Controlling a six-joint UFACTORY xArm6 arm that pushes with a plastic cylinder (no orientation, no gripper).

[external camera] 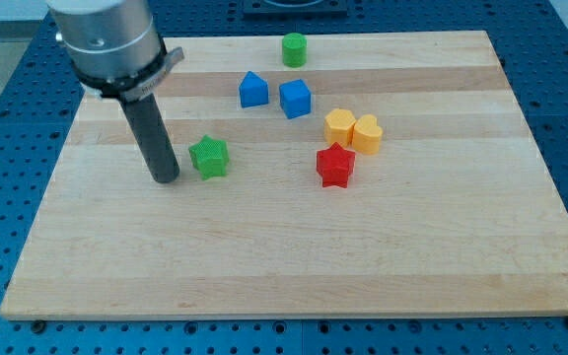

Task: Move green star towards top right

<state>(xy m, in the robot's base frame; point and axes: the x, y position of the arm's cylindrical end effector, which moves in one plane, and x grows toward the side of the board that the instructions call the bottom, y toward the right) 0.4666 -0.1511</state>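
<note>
My arm comes down from the view's top left. Its lowest part is a fat, shiny grey cylinder with a dark ring around the bottom edge. A straight dark rod sticks out from under that ring. The rod leans a little, so its lower end sits more toward the view's right than its top does. My tip [167, 178] is at the very bottom of the rod, down low.
</note>
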